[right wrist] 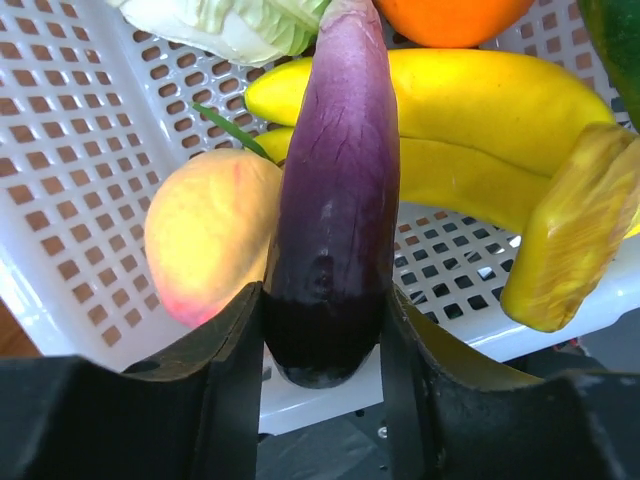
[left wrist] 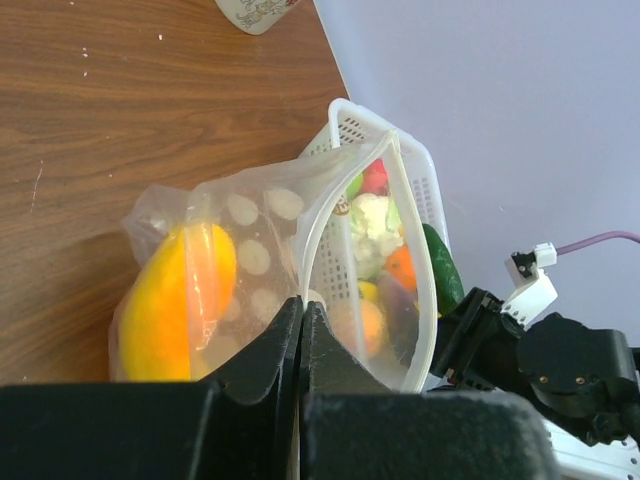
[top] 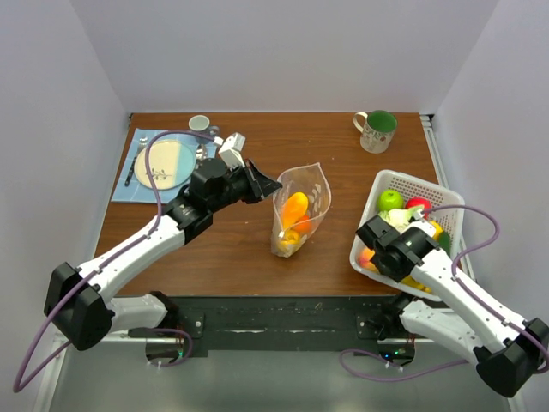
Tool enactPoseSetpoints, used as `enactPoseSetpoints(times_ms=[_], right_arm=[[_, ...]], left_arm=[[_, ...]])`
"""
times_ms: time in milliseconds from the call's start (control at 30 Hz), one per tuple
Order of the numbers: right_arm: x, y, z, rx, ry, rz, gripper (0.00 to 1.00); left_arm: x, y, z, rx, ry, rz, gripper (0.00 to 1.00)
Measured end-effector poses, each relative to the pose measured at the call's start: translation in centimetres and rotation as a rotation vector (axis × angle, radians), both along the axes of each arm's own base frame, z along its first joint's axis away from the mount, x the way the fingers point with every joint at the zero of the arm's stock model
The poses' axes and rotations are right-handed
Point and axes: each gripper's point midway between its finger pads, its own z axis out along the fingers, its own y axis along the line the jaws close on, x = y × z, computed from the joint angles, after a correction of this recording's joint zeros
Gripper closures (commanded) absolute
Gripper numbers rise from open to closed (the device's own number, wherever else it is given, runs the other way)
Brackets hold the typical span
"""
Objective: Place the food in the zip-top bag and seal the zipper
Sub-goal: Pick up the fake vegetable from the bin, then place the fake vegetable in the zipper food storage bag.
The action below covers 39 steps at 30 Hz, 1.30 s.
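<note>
The clear zip-top bag stands upright mid-table with its mouth held open. An orange-yellow fruit and smaller pieces lie inside it. My left gripper is shut on the bag's rim, pinching the zipper strip between its fingertips. My right gripper reaches into the white basket, its jaws pressed against both sides of a purple eggplant. Beside the eggplant lie a peach and bananas. In the top view a green apple and a red piece show in the basket.
A green-lined mug stands at the back right. A plate on a blue mat with cutlery and a small cup sit at the back left. Grey walls close in both table sides.
</note>
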Motion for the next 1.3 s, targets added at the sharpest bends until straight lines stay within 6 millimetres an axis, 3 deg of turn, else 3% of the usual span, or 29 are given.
enactPoseSetpoints(times_ms=[67, 100, 200, 500, 800, 1133, 1300], right_arm=[[0.2, 0.1, 0.6, 0.003, -0.01, 0.001, 0.81], [0.4, 0.1, 1.0, 0.004, -0.017, 0.007, 0.89], [1.1, 0.5, 2.8, 0.008, -0.04, 0.036, 1.0], [3.9, 2.5, 8.5, 0.038, -0.126, 0.165, 1.0], [4.4, 4.0, 12.4, 0.111, -0.194, 0.264, 1.0], [6.5, 11.3, 18.0, 0.357, -0.261, 0.517, 1.0], [6.7, 13.6, 20.5, 0.453, -0.3, 0.594, 1.0]], left_arm=[[0.0, 0.0, -0.2, 0.002, 0.003, 0.0, 1.0], [0.0, 0.0, -0.4, 0.002, 0.004, 0.0, 1.0], [-0.1, 0.0, -0.6, -0.003, 0.005, -0.004, 1.0], [0.2, -0.8, -2.0, -0.015, 0.018, -0.023, 1.0], [0.4, -1.3, -2.1, -0.037, 0.025, -0.032, 1.0], [0.5, -1.4, -2.4, -0.036, 0.031, -0.034, 1.0], [0.7, -1.4, -2.6, -0.032, 0.034, -0.026, 1.0]])
